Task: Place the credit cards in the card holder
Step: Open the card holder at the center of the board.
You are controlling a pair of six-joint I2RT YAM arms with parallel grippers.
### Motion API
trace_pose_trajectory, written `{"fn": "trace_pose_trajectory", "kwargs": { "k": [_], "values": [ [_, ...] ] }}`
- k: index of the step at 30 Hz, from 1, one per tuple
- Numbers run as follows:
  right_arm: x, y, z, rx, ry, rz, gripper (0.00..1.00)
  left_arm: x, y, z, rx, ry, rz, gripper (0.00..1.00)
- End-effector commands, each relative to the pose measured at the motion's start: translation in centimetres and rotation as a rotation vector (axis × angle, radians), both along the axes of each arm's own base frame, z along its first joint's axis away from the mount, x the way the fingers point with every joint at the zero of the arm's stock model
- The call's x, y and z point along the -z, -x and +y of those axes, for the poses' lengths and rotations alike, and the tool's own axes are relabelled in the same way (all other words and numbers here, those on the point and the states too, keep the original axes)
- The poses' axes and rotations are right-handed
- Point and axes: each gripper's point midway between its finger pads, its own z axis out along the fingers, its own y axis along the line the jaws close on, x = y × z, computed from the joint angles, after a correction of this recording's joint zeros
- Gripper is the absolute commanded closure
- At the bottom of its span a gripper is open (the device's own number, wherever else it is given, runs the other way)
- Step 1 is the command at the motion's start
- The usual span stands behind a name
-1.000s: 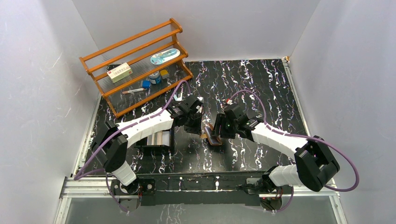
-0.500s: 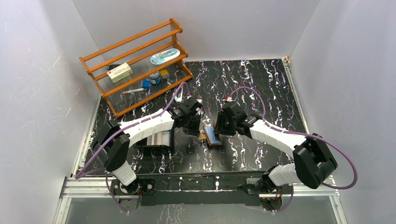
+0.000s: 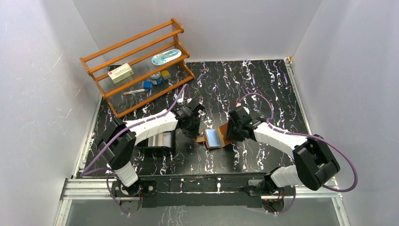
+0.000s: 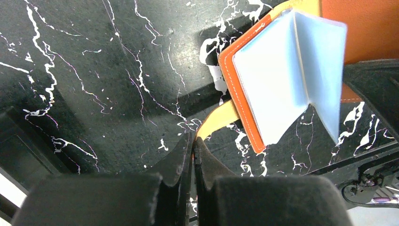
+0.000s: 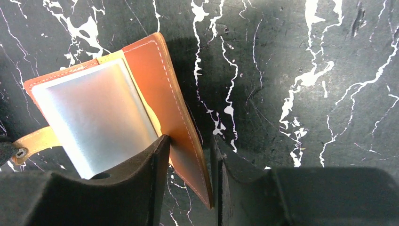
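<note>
The brown leather card holder lies open mid-table, pale inner pockets facing up. My left gripper is shut on its tan snap strap, just left of the holder. My right gripper straddles the raised right cover flap. The flap leans against the left finger, with a gap to the right finger, so the jaws are open. The credit cards lie in a black tray under the left arm.
The black tray stands left of the holder, partly under the left forearm. A wooden rack with a box, small jars and a pen stands at the back left. White walls close in the marbled black table on three sides.
The right gripper has moved right and the holder's cover has swung open, showing the pale pockets. Its jaws have narrowed around the flap. The left gripper has stayed shut on the strap.
</note>
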Motion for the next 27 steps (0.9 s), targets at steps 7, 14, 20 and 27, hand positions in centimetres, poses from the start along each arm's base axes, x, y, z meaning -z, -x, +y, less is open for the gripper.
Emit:
{"fn": "trace_pose_trajectory", "kwargs": {
  "k": [7, 14, 20, 27],
  "values": [
    [1.5, 0.4, -1.1, 0.033, 0.017, 0.023, 0.62, 1.8, 0.0, 2.4, -0.013, -0.096, 0.038, 1.00],
    [-0.2, 0.0, 0.3, 0.007, -0.078, -0.030, 0.78, 0.8, -0.7, 1.8, -0.031, -0.086, 0.041, 0.88],
    [-0.8, 0.0, 0.8, 0.016, -0.116, -0.031, 0.80, -3.1, -2.1, 0.4, -0.060, -0.040, 0.019, 0.69],
    [-0.8, 0.0, 1.0, 0.020, -0.130, -0.030, 0.81, -5.9, -2.3, -3.7, -0.019, 0.162, 0.035, 0.69]
  ]
}}
